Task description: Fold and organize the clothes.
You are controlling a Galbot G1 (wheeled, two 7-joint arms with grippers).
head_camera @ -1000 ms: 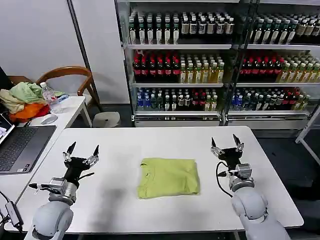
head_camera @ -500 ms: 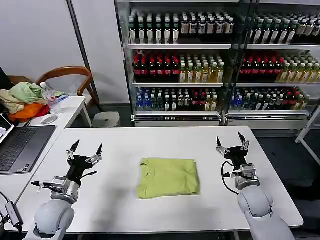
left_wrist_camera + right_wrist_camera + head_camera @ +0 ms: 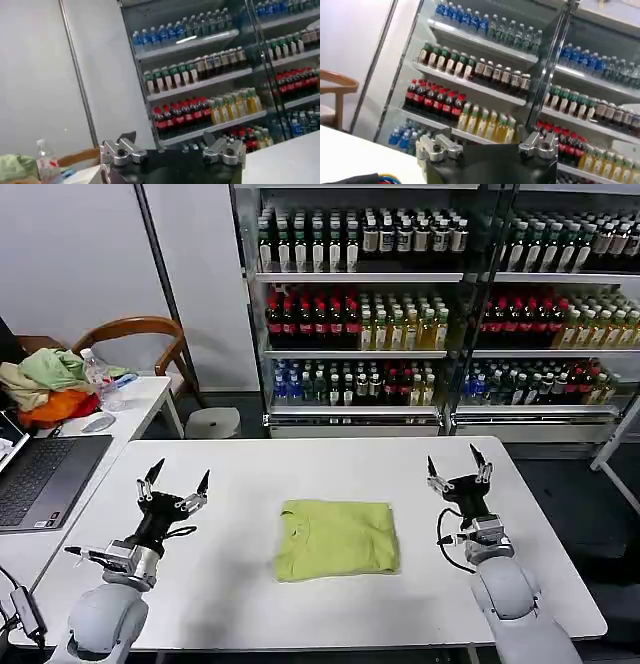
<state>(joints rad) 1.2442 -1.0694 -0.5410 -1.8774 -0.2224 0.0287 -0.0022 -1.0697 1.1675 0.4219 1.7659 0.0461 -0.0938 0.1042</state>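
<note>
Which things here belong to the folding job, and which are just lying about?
Job:
T-shirt, folded, mid-table
left gripper, open, left of it
right gripper, open, right of it
table

Lying about:
cloth heap, bottle, mouse and laptop on the side desk
chair
drinks shelves

Bare white table point(image 3: 250, 594) lies open across the frame's middle and lower part — the only thing on it is the folded T-shirt point(image 3: 336, 537) at centre. At left, a laptop point(image 3: 45, 479) and a cloth heap point(image 3: 50, 384) crowd the side desk.
</note>
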